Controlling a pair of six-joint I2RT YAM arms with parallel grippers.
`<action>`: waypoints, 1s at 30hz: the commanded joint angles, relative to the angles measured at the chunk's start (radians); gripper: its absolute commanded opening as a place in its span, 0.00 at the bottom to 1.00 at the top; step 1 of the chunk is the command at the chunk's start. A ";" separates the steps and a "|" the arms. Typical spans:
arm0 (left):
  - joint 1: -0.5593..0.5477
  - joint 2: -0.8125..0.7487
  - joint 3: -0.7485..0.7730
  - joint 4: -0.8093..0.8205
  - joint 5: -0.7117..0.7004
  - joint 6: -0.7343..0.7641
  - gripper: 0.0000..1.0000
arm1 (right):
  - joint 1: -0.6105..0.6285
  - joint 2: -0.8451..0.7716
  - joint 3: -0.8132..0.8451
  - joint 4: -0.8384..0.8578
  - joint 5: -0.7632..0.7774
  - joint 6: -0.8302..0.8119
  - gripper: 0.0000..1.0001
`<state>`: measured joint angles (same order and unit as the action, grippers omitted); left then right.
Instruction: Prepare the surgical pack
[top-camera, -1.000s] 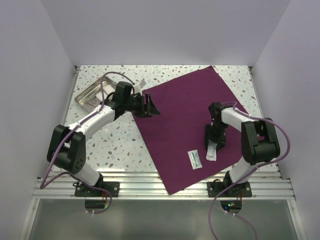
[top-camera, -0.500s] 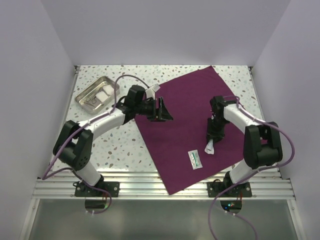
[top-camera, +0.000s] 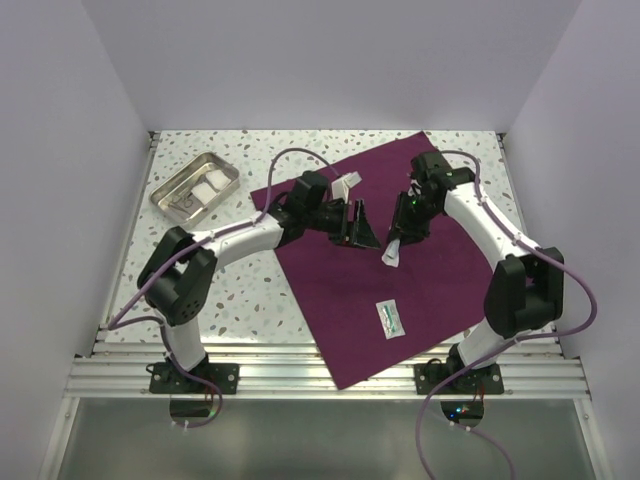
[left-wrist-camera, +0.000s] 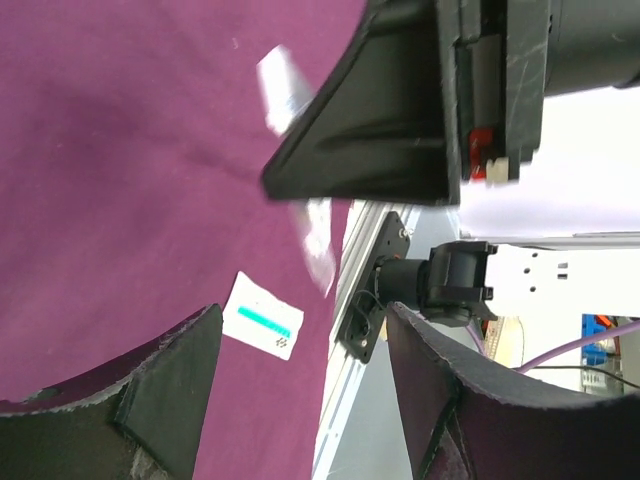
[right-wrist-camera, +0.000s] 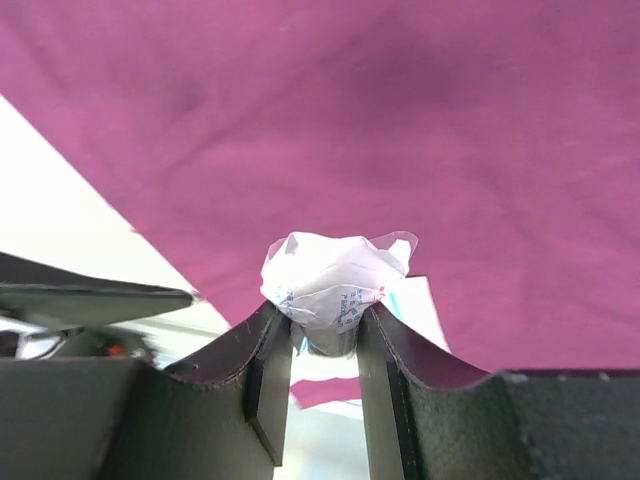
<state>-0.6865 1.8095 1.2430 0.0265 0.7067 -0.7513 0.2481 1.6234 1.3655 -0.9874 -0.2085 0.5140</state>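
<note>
The maroon cloth (top-camera: 340, 300) is spread flat beneath both grippers. A crumpled white sachet (right-wrist-camera: 335, 270) is pinched in the right gripper (right-wrist-camera: 322, 330). The left gripper (top-camera: 358, 225) is splayed and empty. A green-striped packet (top-camera: 389, 319) is seen below the right gripper. Folding is judged not yet begun.

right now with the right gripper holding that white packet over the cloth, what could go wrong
1. The right gripper pinches the packet by one crumpled end only; it may slip and drop onto the cloth.
2. The open left gripper sits close beside them, so the two arms could bump.
3. Either gripper dipping low might snag the cloth and shift the second packet lying on it.
</note>
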 joint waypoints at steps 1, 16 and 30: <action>-0.007 0.017 0.047 0.070 -0.006 -0.028 0.70 | 0.016 0.026 0.040 -0.016 -0.078 0.067 0.33; -0.048 0.106 0.140 -0.003 -0.044 -0.002 0.63 | 0.045 0.044 0.035 0.015 -0.121 0.127 0.34; -0.051 0.163 0.177 -0.057 -0.039 0.000 0.27 | 0.048 0.062 0.056 0.010 -0.131 0.115 0.36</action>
<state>-0.7399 1.9690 1.3727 -0.0319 0.6746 -0.7662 0.2817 1.6836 1.3762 -0.9642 -0.2985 0.6285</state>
